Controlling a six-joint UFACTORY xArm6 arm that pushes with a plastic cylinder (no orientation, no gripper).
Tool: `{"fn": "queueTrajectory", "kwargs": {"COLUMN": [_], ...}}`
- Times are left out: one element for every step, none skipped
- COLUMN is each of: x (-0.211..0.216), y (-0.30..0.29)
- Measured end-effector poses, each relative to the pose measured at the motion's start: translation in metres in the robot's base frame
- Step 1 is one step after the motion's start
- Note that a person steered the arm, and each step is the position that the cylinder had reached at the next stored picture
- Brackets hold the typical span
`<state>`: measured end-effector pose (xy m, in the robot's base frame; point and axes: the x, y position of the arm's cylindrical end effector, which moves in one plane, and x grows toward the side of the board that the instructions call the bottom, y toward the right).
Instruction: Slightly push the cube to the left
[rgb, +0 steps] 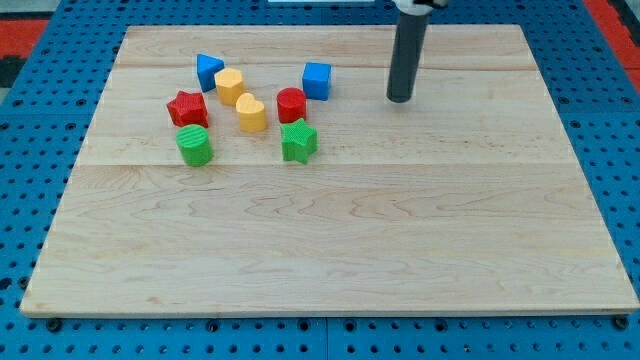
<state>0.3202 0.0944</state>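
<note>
Where the single camera view looks down on the wooden board (330, 250), my tip (400, 98) stands on the wood near the view's top edge, right of the middle, the dark rod rising straight out of the frame. There is no gripper on this rod, so no jaw state can be told; it carries nothing and touches no block.

The blue cube (317, 80) lies to the view's left of my tip, at about the same height in the view, apart from it with bare wood between. It is a small block, bright blue, sitting flat with its faces roughly square to the board's edges.

Just down and left of the cube, very close to it, sits the red cylinder (291, 104). Below that, further from my tip, is the green star (298, 141). Farther left are the two yellow blocks, one rounded (251, 113) and one hexagonal (229, 86), then the blue triangle (208, 71), the red star (187, 108) and the green cylinder (194, 146), all well apart from my tip.

Directly left of the cube there is a gap of open wood before the hexagonal yellow block. To the right of my tip and across the view's whole bottom half the board lies open. The top edge is near both cube and tip.
</note>
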Motion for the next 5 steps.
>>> {"fn": "queueTrajectory", "kwargs": {"x": [-0.016, -0.016, -0.016, -0.016, -0.016], "y": [-0.014, -0.055, -0.078, -0.088, -0.094]}}
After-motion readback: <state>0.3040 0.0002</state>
